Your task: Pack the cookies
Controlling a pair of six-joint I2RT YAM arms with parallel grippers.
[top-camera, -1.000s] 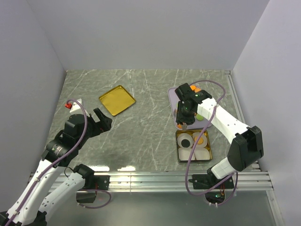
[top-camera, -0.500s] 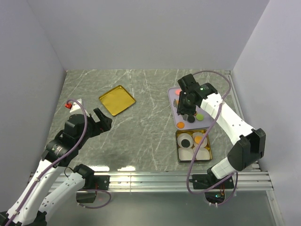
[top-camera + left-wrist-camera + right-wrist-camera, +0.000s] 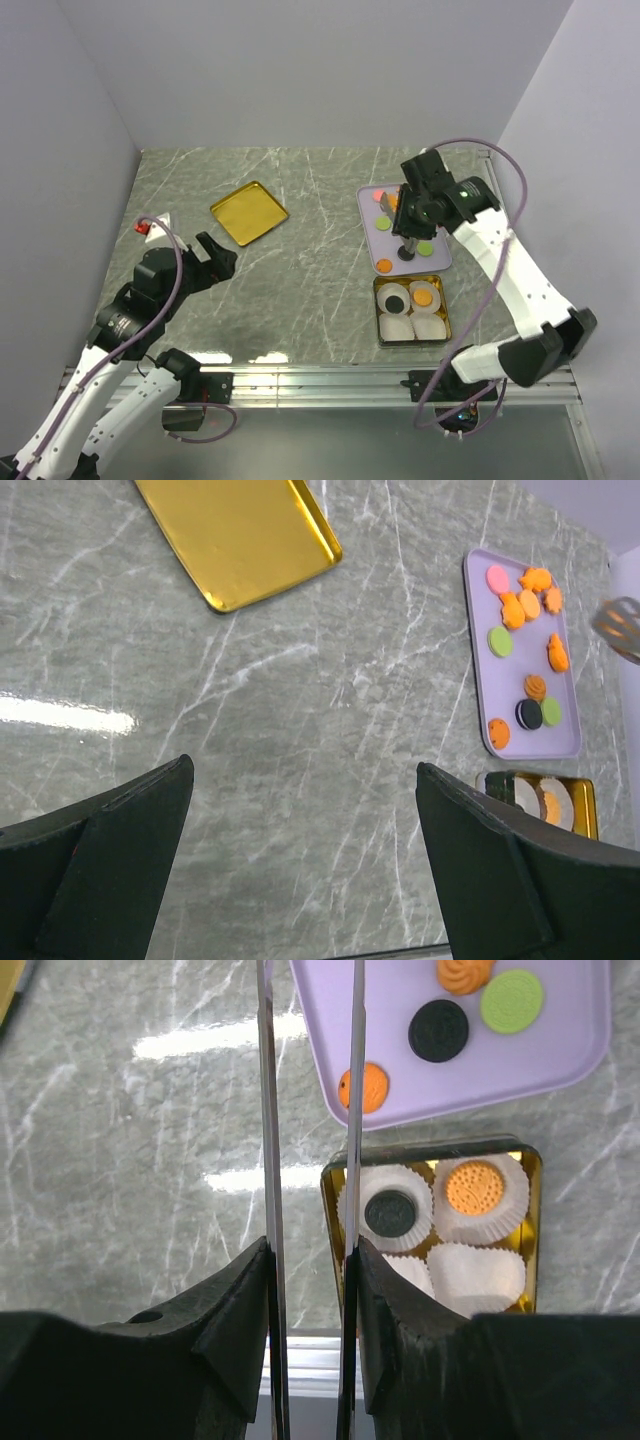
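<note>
Apparently mid-fetch, our tongs-holding right gripper [image 3: 408, 243] needed lowering onto a tray [image 3: 560, 1070] cookie [image 3: 438, 1030], twelve o'clock from the tin [image 3: 531, 1165].

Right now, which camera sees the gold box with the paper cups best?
The right wrist view: the gold box is close, with a black cookie and an orange cookie in paper cups. The top view shows it whole but small. The left wrist view catches only part of it.
</note>
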